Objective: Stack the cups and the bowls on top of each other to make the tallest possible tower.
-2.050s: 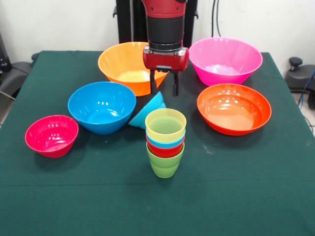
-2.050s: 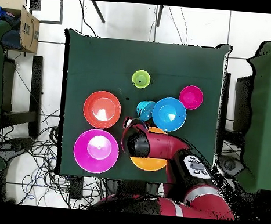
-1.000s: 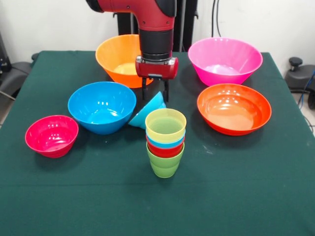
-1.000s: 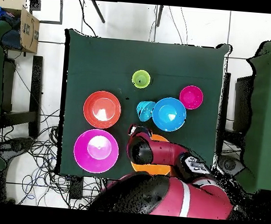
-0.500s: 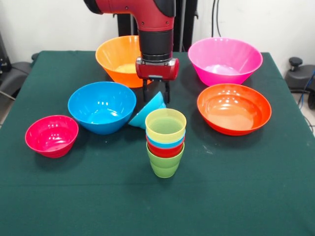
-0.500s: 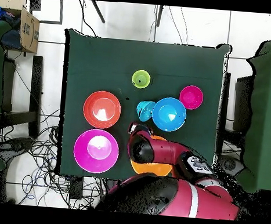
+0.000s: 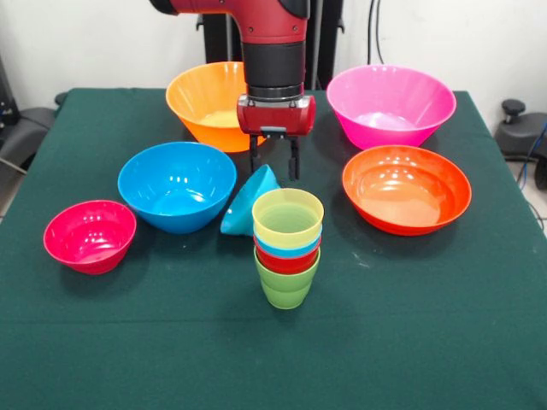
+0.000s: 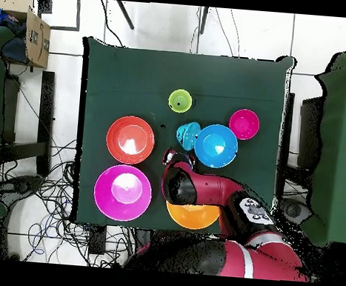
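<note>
The cups stand nested as a short tower (image 7: 287,248) at the table's middle: ribbed yellow (image 7: 288,219) on top, then light blue, red, and lime green (image 7: 285,287) as the base. From above the tower (image 8: 180,100) shows as a yellow-green circle. A small light blue bowl (image 7: 247,203) (image 8: 188,134) lies tipped on its side between the tower and the medium blue bowl (image 7: 177,184) (image 8: 216,146). My gripper (image 7: 273,168) (image 8: 176,158) hangs open, its fingers astride the tipped bowl's raised rim.
At the far side stand the yellow-orange bowl (image 7: 208,102) (image 8: 194,216), partly behind the arm, and the pink bowl (image 7: 391,104) (image 8: 123,192). The red-orange bowl (image 7: 407,188) (image 8: 130,139) sits beside the tower. The magenta bowl (image 7: 90,235) (image 8: 243,124) rests beside the blue one.
The gripper came slightly lower at the small light blue bowl. That bowl now stands tipped more steeply and closer to the tower.
</note>
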`<act>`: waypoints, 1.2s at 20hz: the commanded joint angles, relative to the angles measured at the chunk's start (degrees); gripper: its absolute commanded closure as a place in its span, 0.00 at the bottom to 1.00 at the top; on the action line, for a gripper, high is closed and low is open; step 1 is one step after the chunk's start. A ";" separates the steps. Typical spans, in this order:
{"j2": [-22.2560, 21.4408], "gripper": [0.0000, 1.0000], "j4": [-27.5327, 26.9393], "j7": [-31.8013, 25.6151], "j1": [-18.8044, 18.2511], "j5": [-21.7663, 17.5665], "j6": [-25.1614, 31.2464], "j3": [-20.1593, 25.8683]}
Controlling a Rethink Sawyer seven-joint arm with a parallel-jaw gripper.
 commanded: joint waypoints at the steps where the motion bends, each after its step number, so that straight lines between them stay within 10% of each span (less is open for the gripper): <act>1: -3.02 0.00 -2.84 2.64 0.88 0.70 9.05 5.80; 24: -2.83 0.00 -4.19 2.46 4.71 0.73 10.79 -1.34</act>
